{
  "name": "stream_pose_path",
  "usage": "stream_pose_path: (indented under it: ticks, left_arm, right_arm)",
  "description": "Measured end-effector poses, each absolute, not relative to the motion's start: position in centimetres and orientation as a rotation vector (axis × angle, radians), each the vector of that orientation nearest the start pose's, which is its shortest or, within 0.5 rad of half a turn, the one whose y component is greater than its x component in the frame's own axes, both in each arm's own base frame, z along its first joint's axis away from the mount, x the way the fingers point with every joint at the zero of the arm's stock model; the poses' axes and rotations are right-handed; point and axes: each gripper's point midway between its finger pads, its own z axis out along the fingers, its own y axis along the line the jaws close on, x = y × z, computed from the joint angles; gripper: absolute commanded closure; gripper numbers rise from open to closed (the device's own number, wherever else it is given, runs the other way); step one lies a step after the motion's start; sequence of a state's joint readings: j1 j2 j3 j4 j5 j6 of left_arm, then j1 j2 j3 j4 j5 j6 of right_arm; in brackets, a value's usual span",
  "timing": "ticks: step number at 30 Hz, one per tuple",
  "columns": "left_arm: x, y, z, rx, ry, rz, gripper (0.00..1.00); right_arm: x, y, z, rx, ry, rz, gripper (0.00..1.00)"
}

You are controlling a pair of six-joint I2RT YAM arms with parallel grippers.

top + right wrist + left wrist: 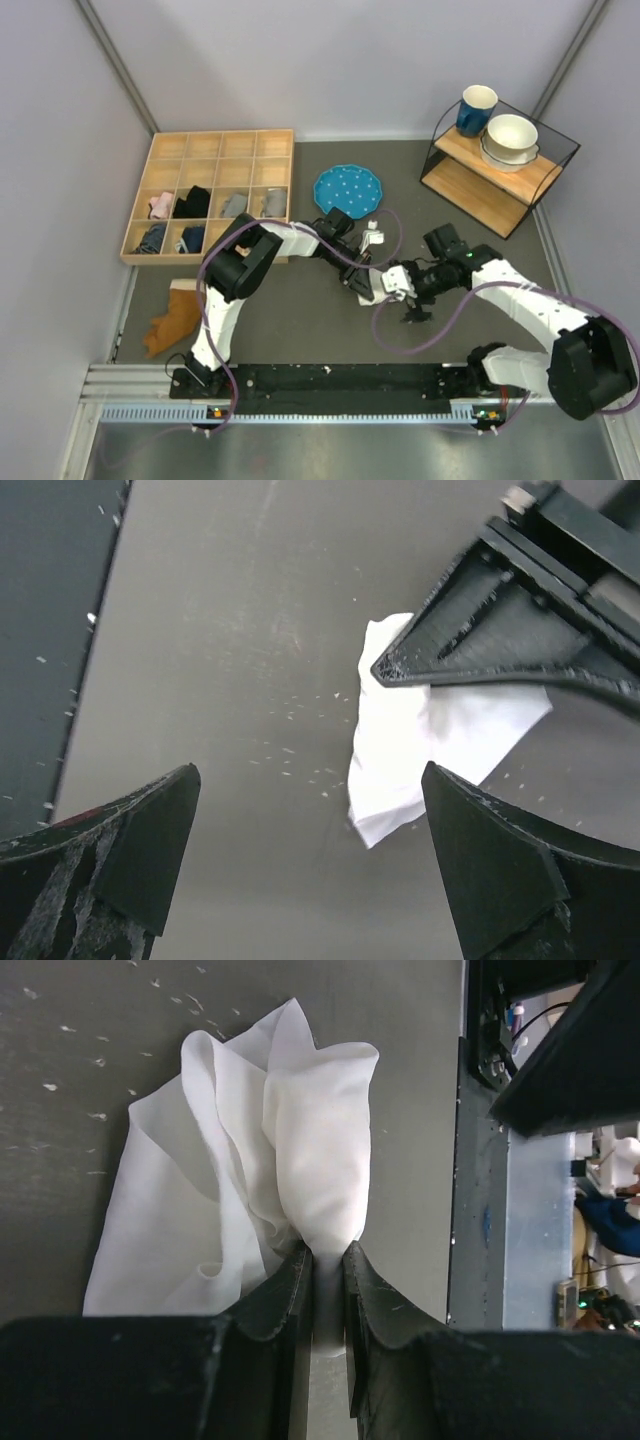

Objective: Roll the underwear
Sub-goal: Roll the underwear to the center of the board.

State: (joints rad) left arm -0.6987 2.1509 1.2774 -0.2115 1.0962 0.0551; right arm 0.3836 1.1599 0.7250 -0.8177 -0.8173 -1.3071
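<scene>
The white underwear [300, 1140] lies bunched on the grey table, folded into a loose upright wad. My left gripper [325, 1252] is shut on its near end, with cloth pinched between the fingers. In the top view the left gripper [362, 282] reaches to the table's middle with the underwear [388, 285] at its tip. My right gripper [310, 785] is open and empty, hovering just beside the cloth. The underwear [405, 755] shows ahead of it to the right, partly under the left gripper's fingers [480, 645]. No waistband lettering shows.
A wooden compartment tray [215, 150] with small cloth bundles stands at the back left. A blue plate [347, 188] lies behind the grippers. A wire shelf [500, 170] with a cup and bowls is at the back right. A brown cloth [172, 318] lies front left.
</scene>
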Motion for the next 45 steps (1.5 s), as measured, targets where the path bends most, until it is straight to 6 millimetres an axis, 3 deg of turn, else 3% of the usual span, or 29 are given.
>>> stream_pose_path:
  ticks: [4, 6, 12, 14, 16, 19, 23, 28, 30, 38, 42, 45]
  left_arm:
    - [21.0, -37.9, 2.8, 1.255, 2.266, -1.707, 0.8]
    - [21.1, -37.9, 2.8, 1.242, 2.28, -1.707, 0.78]
    - [21.4, -37.8, 2.7, 1.164, 2.33, -1.711, 0.69]
    - [21.5, -37.8, 2.7, 1.127, 2.339, -1.718, 0.69]
    - [21.6, -37.7, 2.9, 1.099, 2.335, -1.709, 0.65]
    - [21.9, -37.5, 3.3, 1.061, 2.298, -1.646, 0.59]
    - [22.6, -35.6, 5.0, 1.002, 2.184, -1.446, 0.57]
    - [23.2, -33.4, 10.1, 0.985, 1.872, -1.263, 0.56]
    - [22.8, -32.7, 11.2, 0.988, 1.765, -1.223, 0.55]
    - [18.7, -29.4, 9.4, 1.058, 1.611, -1.124, 0.53]
    - [17.5, -29.8, 9.9, 1.118, 1.532, -1.084, 0.5]
    - [16.1, -31.4, 9.9, 1.236, 1.482, -1.029, 0.49]
  right_arm:
    - [17.7, 19.3, 7.3, -2.052, 1.391, 0.613, 0.07]
    - [18.4, 19.9, 6.3, -2.103, 1.385, 0.544, 0.15]
    - [19.4, 20.1, 2.9, -2.197, 1.463, 0.441, 0.48]
    - [19.7, 20.1, 2.3, -2.207, 1.479, 0.423, 0.65]
    - [20.3, 20.3, 2.3, -2.197, 1.483, 0.397, 0.74]
    - [20.9, 20.6, 2.4, -2.178, 1.514, 0.39, 0.81]
    - [20.8, 20.6, 2.6, -2.154, 1.584, 0.455, 0.83]
    - [20.2, 20.1, 2.8, -2.093, 1.738, 0.708, 0.83]
    - [20.1, 19.9, 2.8, -2.062, 1.795, 0.816, 0.83]
    - [18.6, 19.8, 2.8, -1.915, 2.092, 1.282, 0.82]
    - [18.4, 19.8, 2.7, -1.772, 2.216, 1.505, 0.81]
    - [18.4, 19.7, 2.8, -1.688, 2.267, 1.59, 0.79]
